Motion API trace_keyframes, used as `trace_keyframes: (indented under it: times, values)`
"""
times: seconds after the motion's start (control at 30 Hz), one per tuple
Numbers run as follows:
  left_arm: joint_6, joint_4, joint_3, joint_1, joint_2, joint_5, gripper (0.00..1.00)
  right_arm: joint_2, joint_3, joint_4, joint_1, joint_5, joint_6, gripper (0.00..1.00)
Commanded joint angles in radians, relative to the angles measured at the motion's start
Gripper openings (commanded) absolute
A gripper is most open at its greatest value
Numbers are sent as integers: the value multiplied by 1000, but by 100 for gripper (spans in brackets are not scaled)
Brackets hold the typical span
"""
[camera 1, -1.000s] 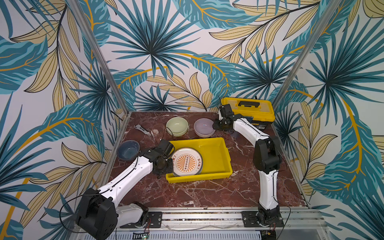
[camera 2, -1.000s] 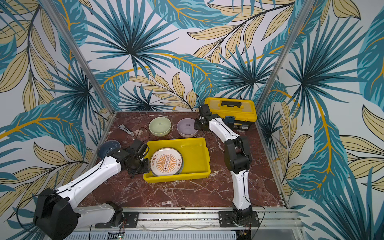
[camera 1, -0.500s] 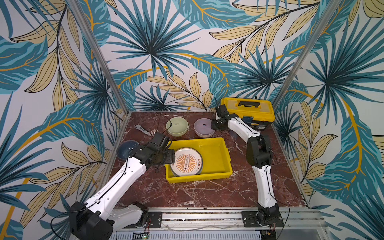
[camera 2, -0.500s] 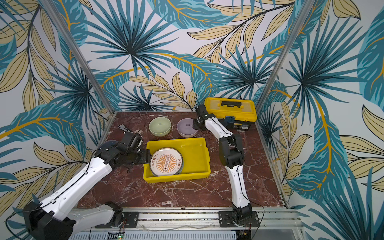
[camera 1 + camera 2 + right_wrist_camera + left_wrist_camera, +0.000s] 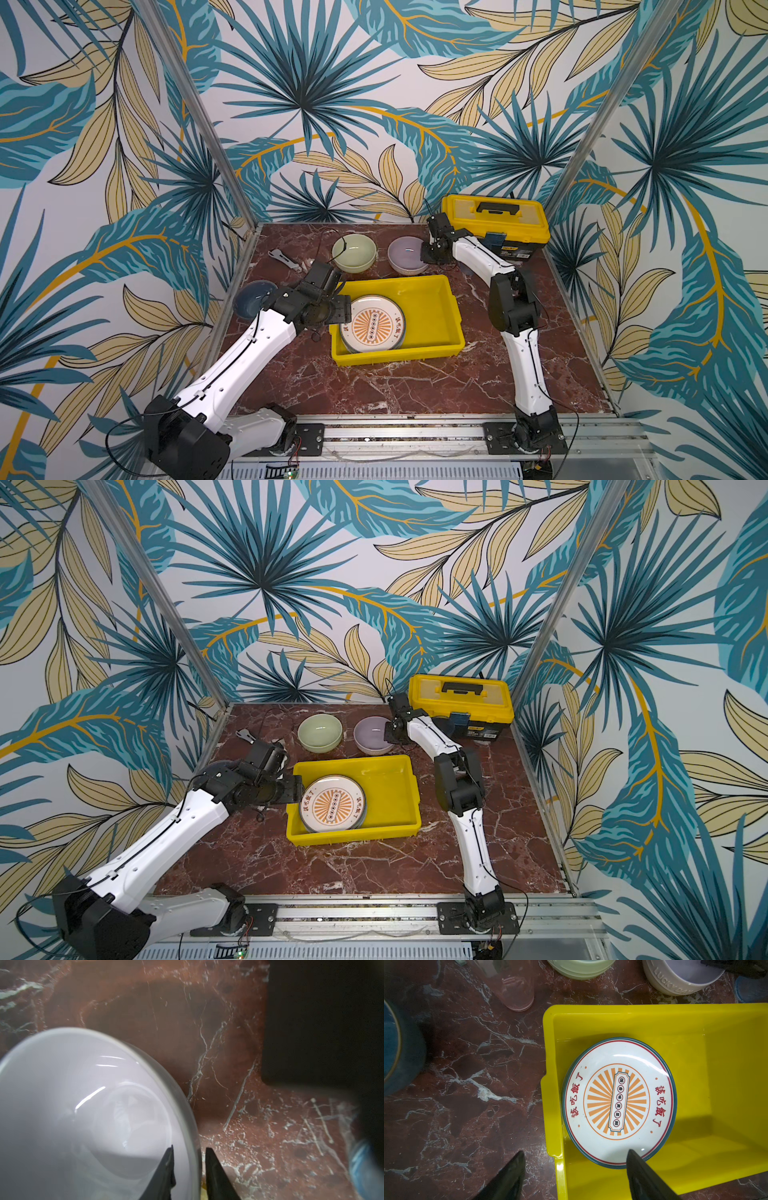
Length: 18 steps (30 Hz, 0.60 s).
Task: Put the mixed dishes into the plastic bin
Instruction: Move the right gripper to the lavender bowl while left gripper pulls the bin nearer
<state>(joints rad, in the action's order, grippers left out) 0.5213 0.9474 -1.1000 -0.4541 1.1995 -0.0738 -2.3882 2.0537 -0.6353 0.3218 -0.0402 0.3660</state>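
Note:
The yellow plastic bin (image 5: pixel 432 307) (image 5: pixel 390 796) (image 5: pixel 716 1064) holds a white plate with an orange sunburst (image 5: pixel 372 324) (image 5: pixel 333 803) (image 5: pixel 618 1101). My left gripper (image 5: pixel 343 309) (image 5: pixel 295 789) (image 5: pixel 575 1152) hangs open over the bin's left rim and holds nothing. Behind the bin stand a pale green bowl (image 5: pixel 354 257) (image 5: pixel 320 732) and a lilac bowl (image 5: pixel 405 255) (image 5: pixel 372 734) (image 5: pixel 83 1115). My right gripper (image 5: pixel 428 257) (image 5: pixel 390 735) (image 5: pixel 189 1152) is closing on the lilac bowl's right rim, one finger inside and one outside. A blue-grey bowl (image 5: pixel 253 293) (image 5: pixel 396 1049) sits at the left edge.
A yellow-and-black toolbox (image 5: pixel 494 224) (image 5: pixel 459 700) stands at the back right, close behind my right arm. A grey metal tool (image 5: pixel 284 259) lies at the back left. A pinkish tumbler (image 5: pixel 515 989) and a blue one (image 5: pixel 361 1159) are on the marble near the bowls.
My left gripper has opened wider and risen over the bin's left rim. The right gripper's jaws have narrowed onto the lilac bowl's rim.

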Motion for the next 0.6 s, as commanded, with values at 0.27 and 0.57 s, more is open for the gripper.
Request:
trace_keyframes:
  times: [0.27, 0.57]
  values:
    - [-18, -22, 6, 9, -46, -23, 77, -21, 12, -19, 5, 18, 34, 9]
    - [-15, -46, 22, 9, -44, 1, 77, 21, 24, 17, 4, -4, 69, 0]
